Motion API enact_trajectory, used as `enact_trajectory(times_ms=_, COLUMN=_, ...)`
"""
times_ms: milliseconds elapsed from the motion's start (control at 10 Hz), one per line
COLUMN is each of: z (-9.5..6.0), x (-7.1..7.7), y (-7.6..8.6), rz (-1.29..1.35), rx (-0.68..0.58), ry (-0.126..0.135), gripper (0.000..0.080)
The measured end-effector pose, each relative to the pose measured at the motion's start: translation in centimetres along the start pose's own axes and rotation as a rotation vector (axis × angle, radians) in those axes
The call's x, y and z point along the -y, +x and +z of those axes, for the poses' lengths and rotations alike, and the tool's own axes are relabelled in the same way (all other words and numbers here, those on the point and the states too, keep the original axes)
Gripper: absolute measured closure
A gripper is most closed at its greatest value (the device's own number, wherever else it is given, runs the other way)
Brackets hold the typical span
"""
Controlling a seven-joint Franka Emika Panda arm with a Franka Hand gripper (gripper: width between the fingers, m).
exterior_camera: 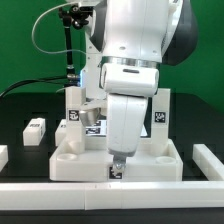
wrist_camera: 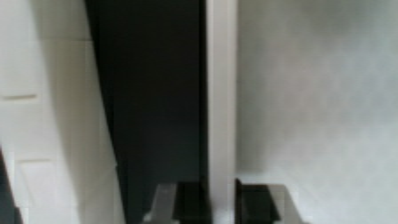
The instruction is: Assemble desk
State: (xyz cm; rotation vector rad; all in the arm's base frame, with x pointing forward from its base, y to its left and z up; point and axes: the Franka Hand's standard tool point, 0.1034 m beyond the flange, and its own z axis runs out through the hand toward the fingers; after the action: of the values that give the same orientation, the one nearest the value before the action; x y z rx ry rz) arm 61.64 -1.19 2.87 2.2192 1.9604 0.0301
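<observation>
At the middle of the black surface (exterior_camera: 25, 165) lies the white tabletop (exterior_camera: 70, 160), just beyond the long near rail (exterior_camera: 110, 195). Two legs stand upright on it, each showing a black-and-white tag. One leg (exterior_camera: 74, 105) is at the far corner on the exterior view's left, and another leg (exterior_camera: 160, 118) is on the exterior view's right. A loose leg (exterior_camera: 35, 130) lies on the surface, apart from the tabletop, on the exterior view's left. Over the tabletop's near edge the claw (exterior_camera: 119, 160) points straight down. Seen from the wrist, its fingers (wrist_camera: 178, 200) are clenched on the tabletop's thin raised rim (wrist_camera: 217, 90), with dark surface on one side and white panel on the other.
</observation>
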Motion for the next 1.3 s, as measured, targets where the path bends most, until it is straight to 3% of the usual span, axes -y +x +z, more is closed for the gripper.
enact_trajectory(times_ms=300, z=-0.1, x=-0.1, y=0.2, rz=-0.004, rx=-0.003, ry=-0.007, gripper=0.0742)
enact_trajectory(times_ms=600, z=-1.5, x=-3.0, y=2.9, rz=-0.008, rx=-0.032, ry=-0.05, gripper=0.0742)
enact_trajectory(times_ms=900, z=-0.6, x=-3.3, y=5.1, rz=-0.019, rx=-0.037, ry=-0.036, gripper=0.0742)
enact_trajectory(times_ms=1300, z=-0.3, x=-3.4, y=5.0, rz=-0.035, rx=-0.008, ry=-0.041, gripper=0.0741)
